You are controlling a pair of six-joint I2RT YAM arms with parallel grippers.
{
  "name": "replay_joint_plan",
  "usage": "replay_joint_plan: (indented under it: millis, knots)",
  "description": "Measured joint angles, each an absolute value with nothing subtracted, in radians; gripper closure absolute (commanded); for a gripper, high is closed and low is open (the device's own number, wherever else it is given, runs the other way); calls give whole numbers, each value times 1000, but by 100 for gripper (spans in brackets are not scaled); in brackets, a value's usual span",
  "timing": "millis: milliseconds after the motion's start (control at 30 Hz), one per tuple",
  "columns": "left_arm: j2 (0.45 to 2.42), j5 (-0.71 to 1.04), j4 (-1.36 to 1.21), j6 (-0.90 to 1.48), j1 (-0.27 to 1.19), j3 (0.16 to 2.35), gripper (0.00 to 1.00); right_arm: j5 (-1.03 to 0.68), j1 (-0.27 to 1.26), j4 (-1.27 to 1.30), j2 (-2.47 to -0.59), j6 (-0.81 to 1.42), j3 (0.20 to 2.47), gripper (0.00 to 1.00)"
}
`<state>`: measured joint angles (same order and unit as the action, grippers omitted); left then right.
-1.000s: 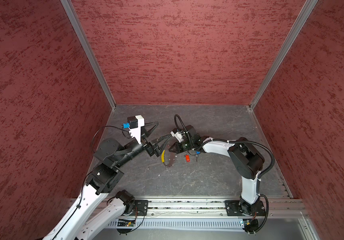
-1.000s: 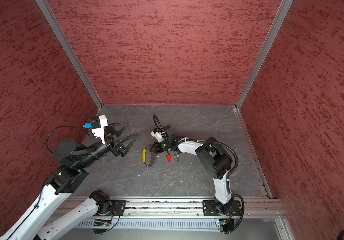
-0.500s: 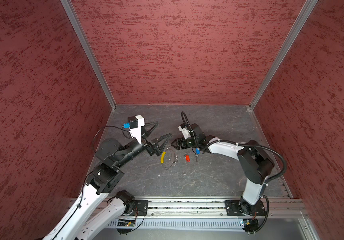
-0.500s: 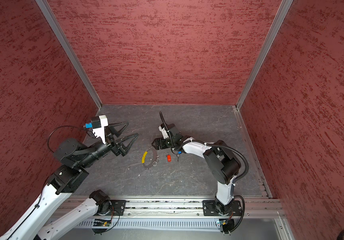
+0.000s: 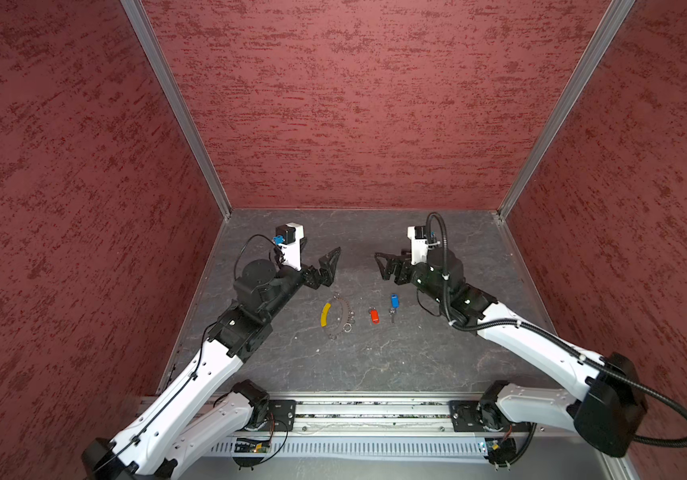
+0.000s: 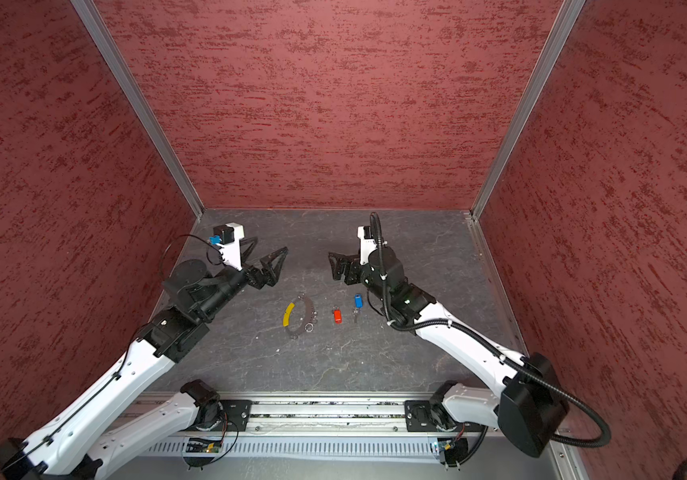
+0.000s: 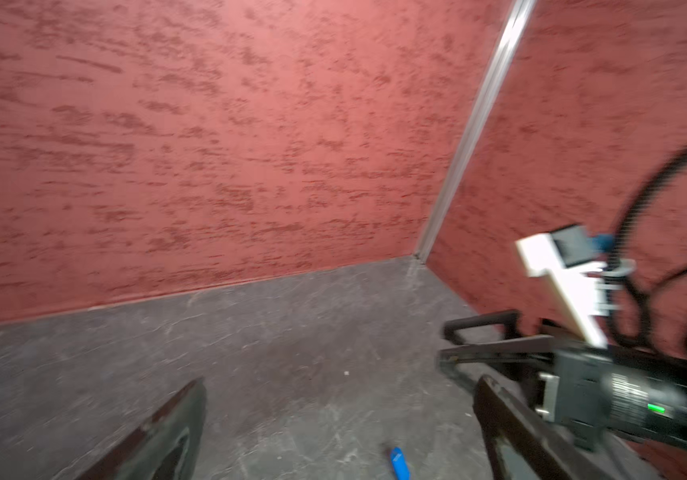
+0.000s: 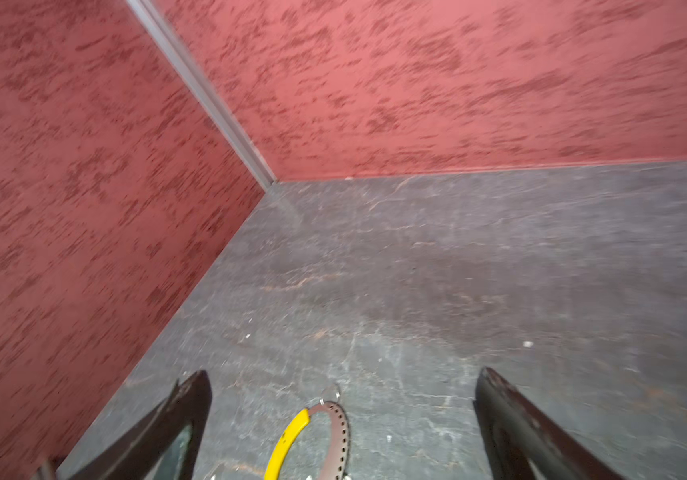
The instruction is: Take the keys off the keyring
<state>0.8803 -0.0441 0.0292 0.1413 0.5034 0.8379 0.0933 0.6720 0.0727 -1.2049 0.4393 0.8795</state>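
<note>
The keyring (image 5: 338, 318) lies flat on the grey floor, a thin perforated loop with a yellow sleeve (image 5: 325, 314) and a small split ring (image 5: 347, 327). Right of it, apart from the loop, lie the keys: the red-headed one (image 5: 374, 316) and the blue-headed one (image 5: 394, 302). Both top views show this. My left gripper (image 6: 270, 246) hovers open behind and left of the keyring, holding nothing. My right gripper (image 5: 381, 266) stands open behind the keys, also empty. The right wrist view shows the keyring (image 8: 335, 432) on the floor between my open fingers (image 8: 184, 415). The left wrist view catches the blue key (image 7: 399, 461).
Red textured walls close in the grey floor (image 5: 375, 365) at the back and on both sides. A metal rail (image 5: 375, 415) carrying both arm bases runs along the front edge. In the left wrist view the right arm (image 7: 583, 374) faces my left gripper.
My right gripper has opened and pulled back to the right. The left gripper, still open, has drawn back from the keyring.
</note>
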Motion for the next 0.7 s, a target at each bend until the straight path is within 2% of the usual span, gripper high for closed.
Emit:
replay_joint_plan:
  millis: [300,467,700]
  knots:
    - [1137,-180,-109,123,165,763,1,230,672,64,-1156,456,839,1]
    - [1303,-280,-155,77,101,715,1,258,672,39,-1156,456,839,1]
    - [1421,-250,-350,51,10,571,1,293,672,21,-1147,459,839,1]
